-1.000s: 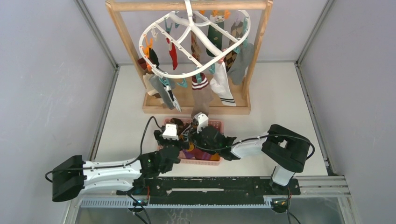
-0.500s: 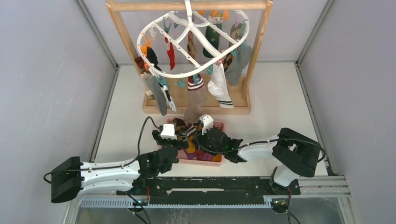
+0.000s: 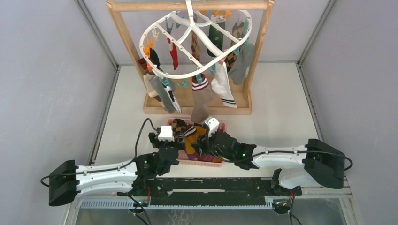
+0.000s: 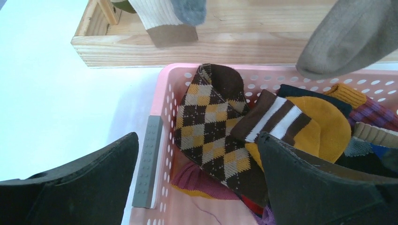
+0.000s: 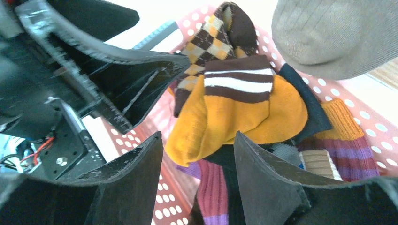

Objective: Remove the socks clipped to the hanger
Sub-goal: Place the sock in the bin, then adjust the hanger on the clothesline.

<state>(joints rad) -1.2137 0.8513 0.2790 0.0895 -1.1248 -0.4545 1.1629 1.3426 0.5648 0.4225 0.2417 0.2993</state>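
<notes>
The white ring hanger (image 3: 185, 76) hangs from the wooden stand, with several socks clipped to it. They include a taupe one with a striped cuff (image 3: 201, 101), a white one (image 3: 221, 86) and a grey one (image 3: 244, 63). The taupe toe dangles over the pink basket (image 3: 220, 125). My left gripper (image 4: 197, 138) is open, straddling the basket's left wall above an argyle sock (image 4: 211, 122). My right gripper (image 5: 198, 136) is open just above a mustard sock with a brown-and-white cuff (image 5: 244, 112), which lies loose on the pile. Neither gripper holds anything.
The wooden frame stand (image 3: 197, 110) sits directly behind the basket. The basket holds several loose socks, purple-striped (image 5: 356, 154) and maroon among them. My left finger (image 5: 131, 70) stands close to the right gripper. Grey walls enclose the white table on three sides.
My right jaws have widened, and the mustard sock now lies spread on the pile. The right arm has moved up higher over the basket. The hanger sways slightly.
</notes>
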